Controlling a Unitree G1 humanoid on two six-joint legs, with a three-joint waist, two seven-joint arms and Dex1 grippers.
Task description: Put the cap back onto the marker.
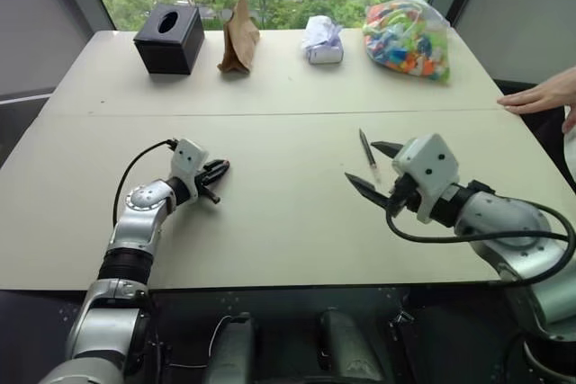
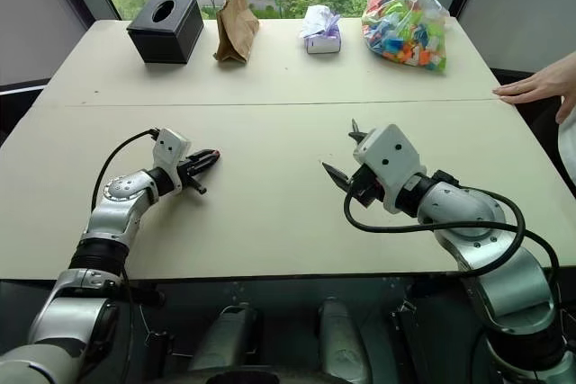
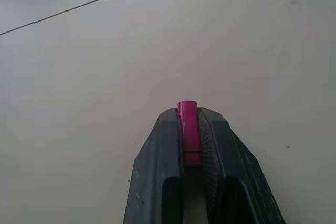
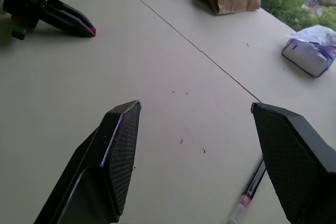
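The small red cap (image 3: 188, 129) is pinched between the black fingers of my left gripper (image 1: 219, 167), which is shut on it just above the left half of the table. Its red end pokes out past the fingertips, as the right wrist view also shows on the left gripper (image 4: 79, 24). The thin dark marker (image 1: 367, 155) lies flat on the table at centre right, with a pale pinkish end (image 4: 242, 203). My right gripper (image 1: 362, 162) hangs open over it, one finger on each side, holding nothing.
Along the far edge of the table (image 1: 288, 249) stand a black tissue box (image 1: 169, 38), a brown paper bag (image 1: 238, 38), a white crumpled packet (image 1: 323, 40) and a clear bag of colourful pieces (image 1: 407, 35). A person's hand (image 1: 540, 94) rests on the right edge.
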